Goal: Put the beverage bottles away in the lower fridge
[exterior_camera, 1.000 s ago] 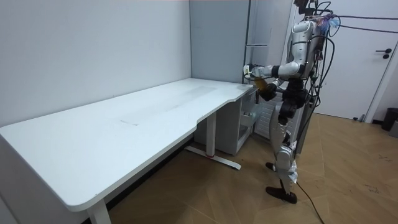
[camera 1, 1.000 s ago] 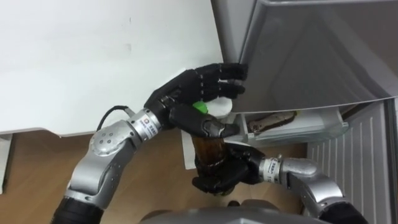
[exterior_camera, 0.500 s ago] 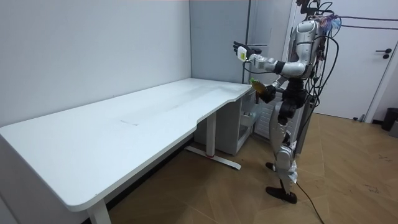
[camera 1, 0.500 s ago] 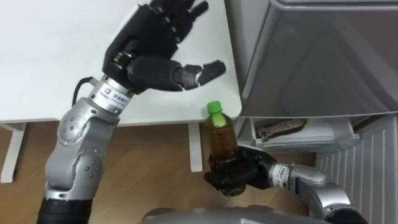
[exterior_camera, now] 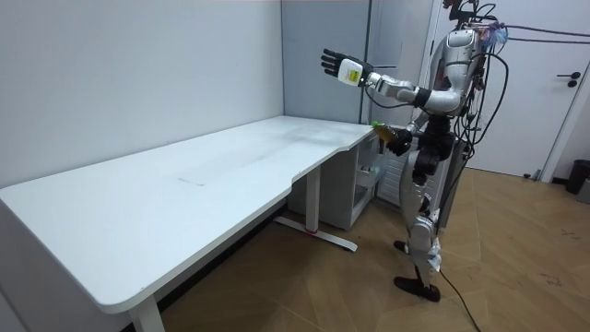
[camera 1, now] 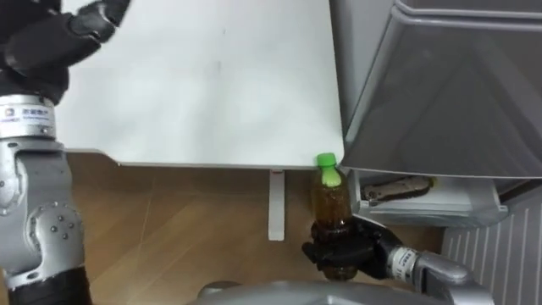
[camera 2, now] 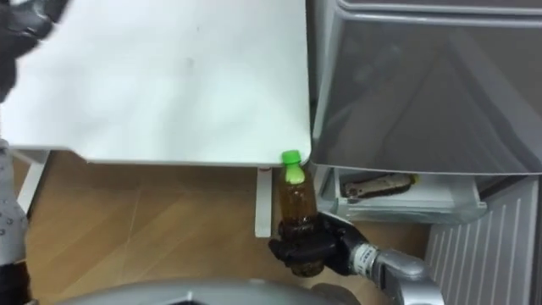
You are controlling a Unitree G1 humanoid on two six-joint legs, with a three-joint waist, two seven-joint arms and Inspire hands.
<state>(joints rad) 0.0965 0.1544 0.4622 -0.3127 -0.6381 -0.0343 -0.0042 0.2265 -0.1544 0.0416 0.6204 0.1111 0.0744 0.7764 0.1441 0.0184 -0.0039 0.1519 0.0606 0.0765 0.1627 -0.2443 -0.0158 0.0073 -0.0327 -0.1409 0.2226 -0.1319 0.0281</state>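
A brown tea bottle [camera 1: 330, 207] with a green cap is tilted forward in my right hand [camera 1: 343, 252], whose fingers are curled round its lower half. It hangs over the wooden floor, just off the white table's corner and in front of the closed grey upper fridge door [camera 1: 440, 93]. My left hand [camera 1: 47, 38] is raised high at the upper left, well away from the bottle. In the room view the left hand [exterior_camera: 337, 66] is held out at chest height with its fingers spread, and the bottle [exterior_camera: 385, 131] sits at waist height.
The white table [camera 1: 195, 76] lies on the left, its corner beside the fridge. Under the door's lower edge a white drawer holds a flat packet. A white ribbed panel [camera 1: 491, 254] stands at the lower right. I stand at the table's end, facing the fridge.
My left hand let go of the bottle's top and rose up and to the left, away from the fridge door. The right hand kept hold of the bottle. The head camera shifted.
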